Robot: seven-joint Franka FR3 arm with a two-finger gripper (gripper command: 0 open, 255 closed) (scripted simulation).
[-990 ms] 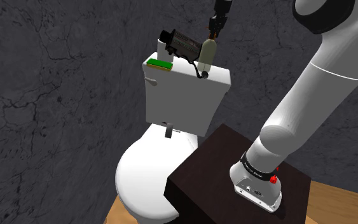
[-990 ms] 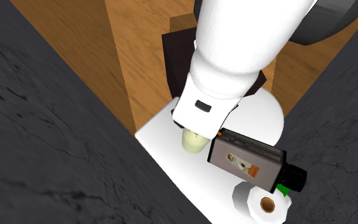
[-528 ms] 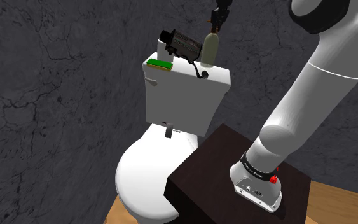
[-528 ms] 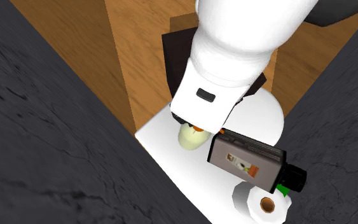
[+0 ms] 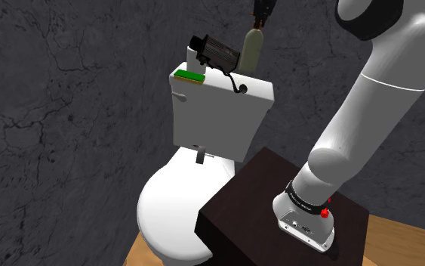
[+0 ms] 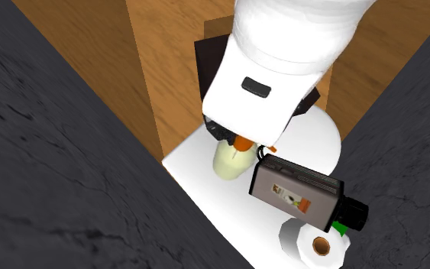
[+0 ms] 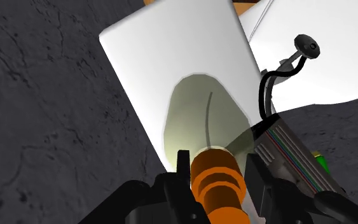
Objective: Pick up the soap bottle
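Note:
The soap bottle is pale olive green with an orange neck. It hangs upright just above the white toilet tank lid, near the lid's end on the shoulder view's right. My black gripper comes down from above and is shut on the bottle's neck. In the wrist view the two fingers clasp the orange neck from both sides, with the bottle body below them over the lid. In the second exterior view the bottle peeks out from under my white hand.
A dark box-shaped device with a black cord lies on the lid right beside the bottle. A green item sits at the lid's far end, near a toilet paper roll. Dark stone walls close in behind. The dark stand is beside the toilet bowl.
The gripper has risen with the bottle in its grip. The bottle has come up off the tank lid and stayed upright. The device and the green item have not moved.

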